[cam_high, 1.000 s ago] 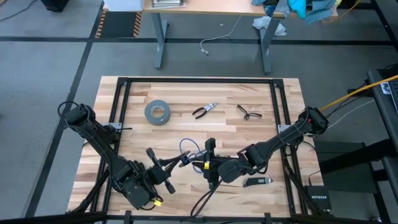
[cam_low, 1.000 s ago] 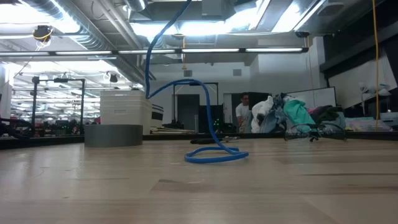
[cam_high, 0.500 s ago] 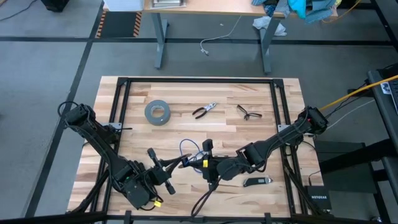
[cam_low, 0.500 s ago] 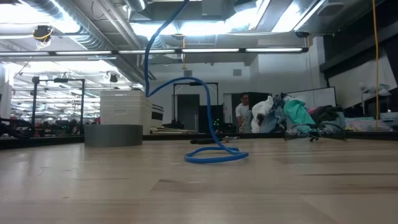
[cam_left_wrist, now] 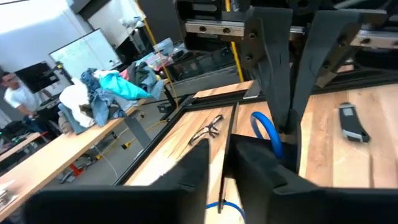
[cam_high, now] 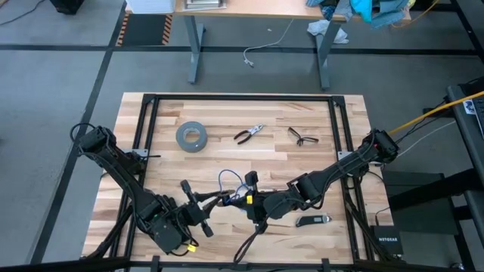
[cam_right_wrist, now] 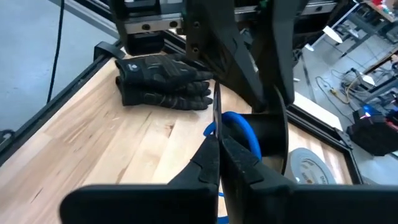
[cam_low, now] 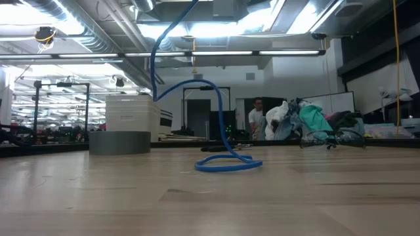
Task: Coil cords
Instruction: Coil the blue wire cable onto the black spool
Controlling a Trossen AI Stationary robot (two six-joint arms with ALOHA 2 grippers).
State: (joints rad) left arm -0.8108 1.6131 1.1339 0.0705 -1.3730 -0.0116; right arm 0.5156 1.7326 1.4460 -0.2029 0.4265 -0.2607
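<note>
Table (cam_high: 227, 155): wood slats, black frame | on it: tape roll (cam_high: 191, 137); pliers (cam_high: 248, 134); glasses (cam_high: 302, 137); black tool (cam_high: 311, 221); blue cord loop (cam_low: 228, 164); gloves (cam_right_wrist: 163, 81)

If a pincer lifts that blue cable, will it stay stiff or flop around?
Probably floppy yet springy: the thin blue flexible cable arcs up from a flat loop lying on the light wooden table. It looks light, since the raised arch stands in the air. The right pincer and left pincer meet at it, so a free end would likely dangle.
</note>
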